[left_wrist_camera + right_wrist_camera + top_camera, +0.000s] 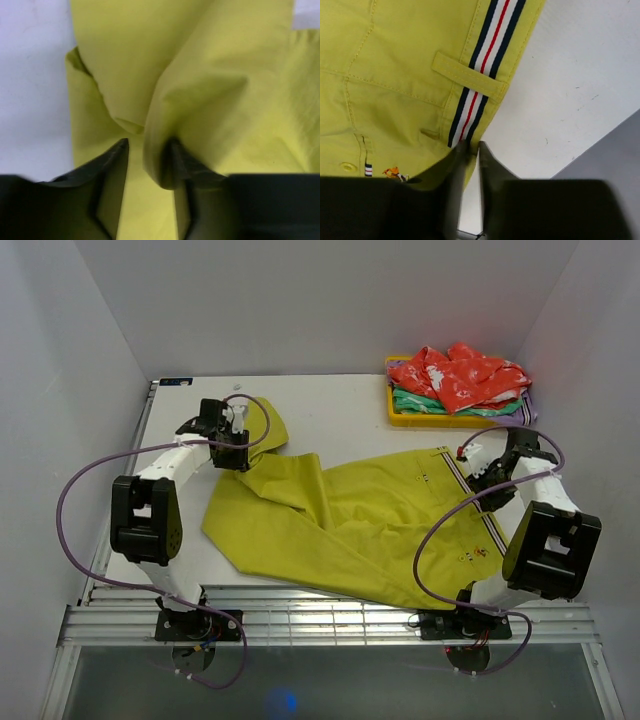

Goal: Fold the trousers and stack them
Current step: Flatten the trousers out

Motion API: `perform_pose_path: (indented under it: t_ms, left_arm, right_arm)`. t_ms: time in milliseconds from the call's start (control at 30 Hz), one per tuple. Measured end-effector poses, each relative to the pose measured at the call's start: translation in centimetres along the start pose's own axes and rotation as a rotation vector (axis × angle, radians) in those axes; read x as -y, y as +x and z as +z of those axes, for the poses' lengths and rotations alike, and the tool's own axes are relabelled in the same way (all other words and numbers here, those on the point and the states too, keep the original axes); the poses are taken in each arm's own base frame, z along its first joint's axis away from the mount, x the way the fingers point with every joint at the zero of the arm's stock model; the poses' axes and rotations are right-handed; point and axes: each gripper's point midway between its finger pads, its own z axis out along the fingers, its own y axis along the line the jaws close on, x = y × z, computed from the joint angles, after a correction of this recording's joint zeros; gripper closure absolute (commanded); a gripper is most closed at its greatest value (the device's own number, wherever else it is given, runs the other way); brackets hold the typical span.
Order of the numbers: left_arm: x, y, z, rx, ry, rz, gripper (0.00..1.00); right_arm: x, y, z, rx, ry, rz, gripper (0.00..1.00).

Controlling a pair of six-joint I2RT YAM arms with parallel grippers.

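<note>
The mustard yellow-green trousers lie spread across the table, waistband with its striped strip to the right, one leg doubled over at the back left. My left gripper is held above that leg. In the left wrist view its fingers stand apart, with a raised fold of cloth between them, lying against the right finger. My right gripper is at the waistband's right edge. Its fingers are nearly together, opening to let go of the waistband edge.
A yellow tray at the back right holds a red patterned garment over a green one. White walls enclose the table on three sides. Purple cables loop beside both arms. Bare white table lies right of the waistband.
</note>
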Motion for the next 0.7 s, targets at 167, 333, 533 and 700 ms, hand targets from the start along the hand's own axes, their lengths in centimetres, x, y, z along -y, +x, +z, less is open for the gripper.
perform_pose_path:
  t_ms: [167,333,533,700]
  left_arm:
    - [-3.2,1.0,-1.2,-0.042,0.016,-0.055,0.33]
    - [-5.5,0.1,-3.0,-0.024,0.014,0.008,0.29]
    - [-8.4,1.6,-3.5,-0.062,0.022,0.077,0.3]
    - [-10.2,4.1,-1.3,-0.14,0.076,0.11,0.31]
  right_arm:
    - [2.7,-2.8,-1.9,0.031,0.007,-0.015,0.27]
    - [7.6,-10.0,-4.2,0.173,0.092,-0.025,0.25]
    - [8.3,-13.8,0.9,0.163,0.026,0.047,0.26]
    - [7.3,-12.0,6.7,0.067,-0.076,0.17,0.25]
